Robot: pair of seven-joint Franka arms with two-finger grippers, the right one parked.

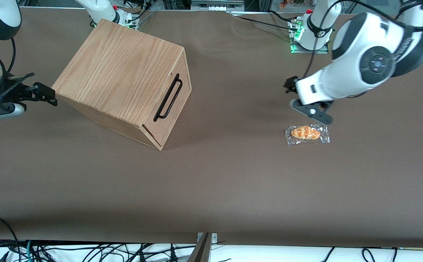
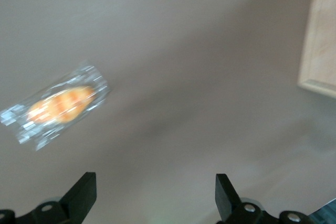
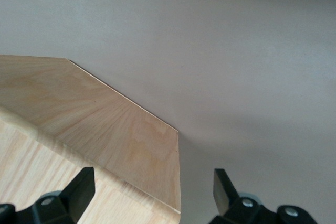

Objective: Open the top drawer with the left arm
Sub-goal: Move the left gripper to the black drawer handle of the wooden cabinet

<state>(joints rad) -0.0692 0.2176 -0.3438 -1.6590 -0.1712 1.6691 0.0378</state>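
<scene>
The oak-grain wooden box [image 1: 124, 72] sits turned at an angle toward the parked arm's end of the table. Its top drawer [image 1: 178, 109] is shut flush, with a long black bar handle [image 1: 168, 97] on the flat front panel. My left arm's gripper [image 1: 307, 103] hovers high over the table toward the working arm's end, well apart from the drawer front. In the left wrist view the gripper [image 2: 155, 177] is open, its two black fingertips [image 2: 84, 187] wide apart with only bare table between them. A corner of the box [image 2: 320, 35] shows in that view.
A bread roll in clear wrap [image 1: 307, 133] lies on the brown table just nearer the front camera than the gripper; the left wrist view also shows the roll [image 2: 58, 103]. The right wrist view shows the box top [image 3: 94, 129]. Brown tabletop [image 1: 233, 109] spans between box and gripper.
</scene>
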